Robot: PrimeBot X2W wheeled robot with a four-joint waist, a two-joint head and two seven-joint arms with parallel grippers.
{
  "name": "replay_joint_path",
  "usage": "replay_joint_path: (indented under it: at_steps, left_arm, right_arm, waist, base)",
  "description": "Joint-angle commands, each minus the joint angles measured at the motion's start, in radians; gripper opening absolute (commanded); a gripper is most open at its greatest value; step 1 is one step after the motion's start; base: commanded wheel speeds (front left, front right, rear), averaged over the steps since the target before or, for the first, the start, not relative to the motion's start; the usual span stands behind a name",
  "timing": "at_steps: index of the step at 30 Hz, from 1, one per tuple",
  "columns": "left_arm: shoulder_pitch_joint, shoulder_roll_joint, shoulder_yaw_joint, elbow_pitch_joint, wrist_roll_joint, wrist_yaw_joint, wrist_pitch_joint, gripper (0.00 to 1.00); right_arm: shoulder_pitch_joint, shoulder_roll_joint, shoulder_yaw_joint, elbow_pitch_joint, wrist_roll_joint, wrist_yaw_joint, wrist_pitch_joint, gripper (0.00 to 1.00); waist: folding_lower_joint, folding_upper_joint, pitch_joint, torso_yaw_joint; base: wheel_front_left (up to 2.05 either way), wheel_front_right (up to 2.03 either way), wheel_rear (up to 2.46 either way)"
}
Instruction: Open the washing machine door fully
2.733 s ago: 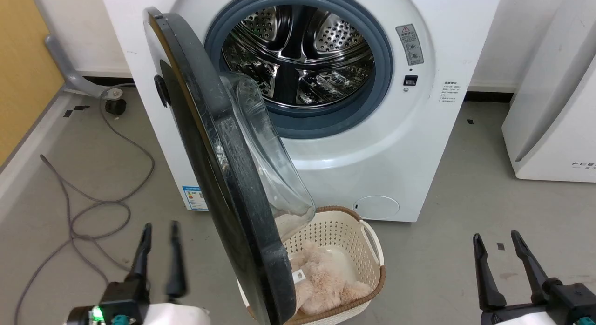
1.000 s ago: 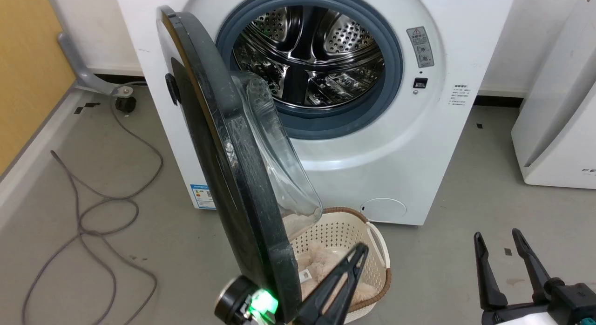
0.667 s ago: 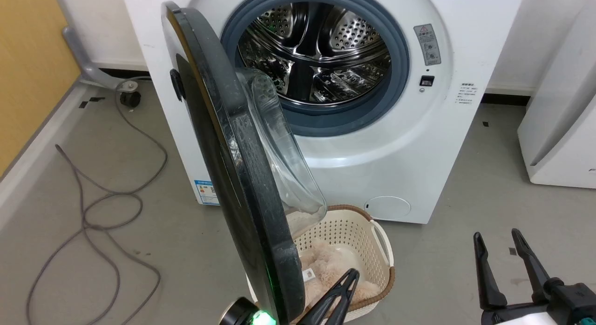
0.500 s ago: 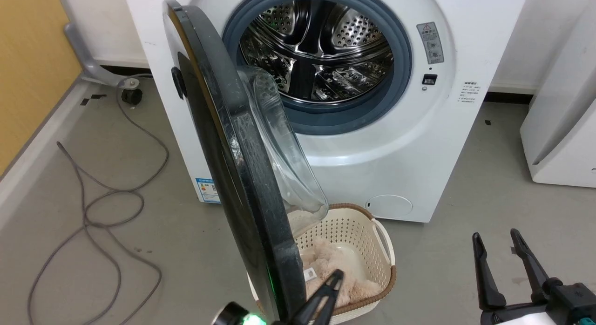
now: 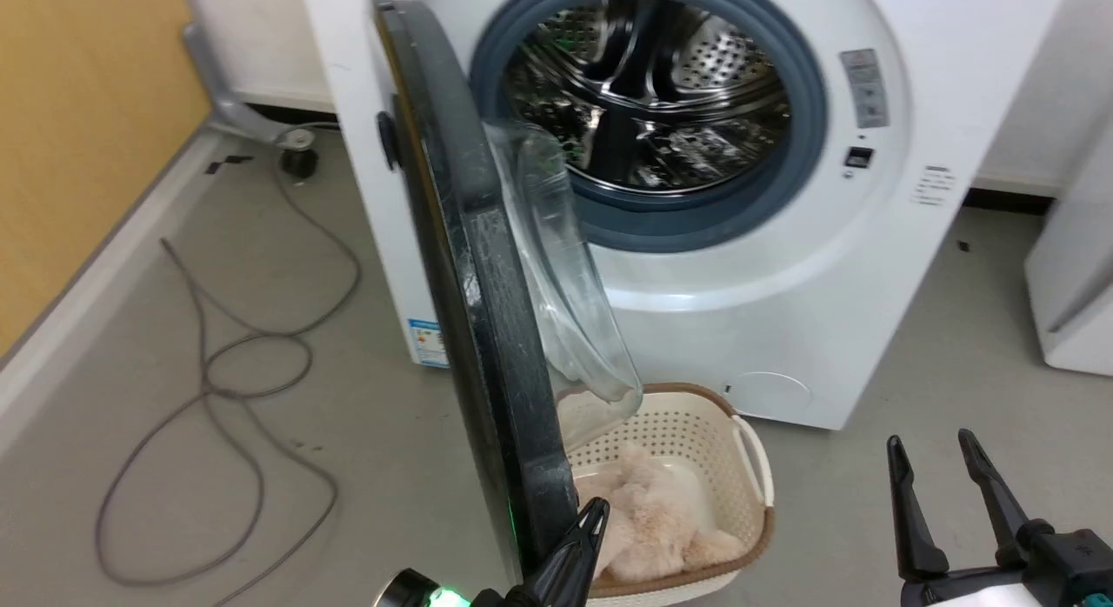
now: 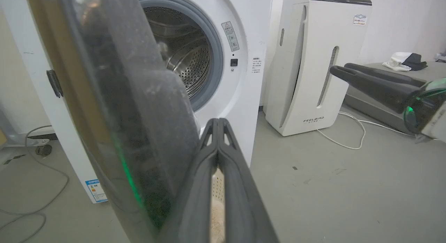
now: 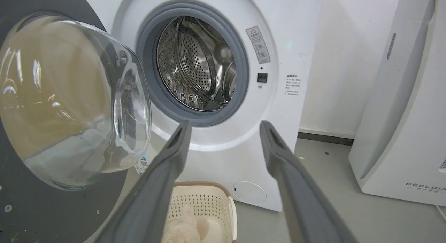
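Hanging half open from the washer point(image 5: 783, 329), the door point(image 5: 474, 268) looks heavy, rigid and slick; push at its free rim, where the left end effector point(image 5: 592, 513) sits pinched closed, empty, while the right end effector point(image 5: 935, 455) gapes, empty.

The grey floor point(image 5: 956, 329) holds the big white washing machine point(image 5: 765, 285), a basket point(image 5: 687, 433) (fluffy stuff inside) and a loose cable point(image 5: 261, 336).

Grey floor point(image 5: 974, 372), scuffed. Yellow-orange wall panel point(image 5: 78, 137) at left, pale skirting point(image 5: 87, 303) beneath. 1 loose grey cable point(image 5: 205, 363) looped on floor. White FEELBIRD appliance point(image 6: 313, 62) against white wall point(image 6: 393, 23) at right.
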Motion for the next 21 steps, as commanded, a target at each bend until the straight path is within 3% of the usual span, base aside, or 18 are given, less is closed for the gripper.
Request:
replay_joint_path:
  at_steps: [1,21]
  left_arm:
    - [0.005,0.005,0.014,0.005,0.0,0.002,-0.004,0.0]
    - [0.055,0.015,0.082,-0.03,0.008,0.015,-0.004,0.0]
  right_arm:
    - [-0.001,0.005,0.002,0.002,-0.003,0.001,-0.004,1.0]
    - [0.003,0.005,0.004,0.005,0.005,0.001,-0.004,1.0]
  waist:
    - [0.0,0.0,-0.001,0.019]
    - [0.0,0.0,0.002,0.216]
  base:
    - [0.0,0.0,0.0]
    - [0.0,0.0,0.0]
